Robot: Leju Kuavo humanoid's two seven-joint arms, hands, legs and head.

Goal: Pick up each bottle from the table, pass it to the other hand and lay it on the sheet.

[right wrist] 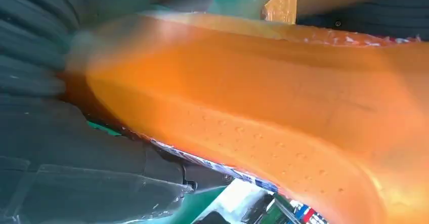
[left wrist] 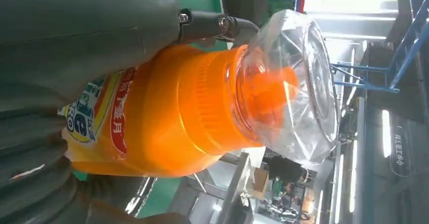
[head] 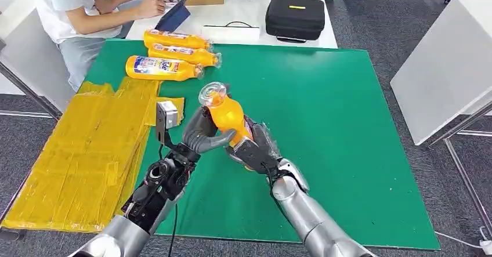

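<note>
Left hand (head: 202, 134): wrapped round the bottle's (head: 227, 116) upper body, apparently taking it over.
Right hand (head: 258, 149): gripped the lower end, supporting it for the pass.
Bottle: tilted above the green desk (head: 348, 123), cap up, between both hands.
Sheet (head: 81, 152): yellow, lay beside the left arm, the likely target.
Other bottles (head: 174, 54): three waited at the far edge.

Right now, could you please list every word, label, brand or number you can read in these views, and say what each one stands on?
Held bottle, gripped by the left hand and the right hand: white characters on a red label band, cut off and sideways, not readable.
Nearest lying bottle: blue label, looks like "ide", too small to be sure.
The other two lying bottles: labels too small.
Black case: yellow tag, unreadable.
</note>
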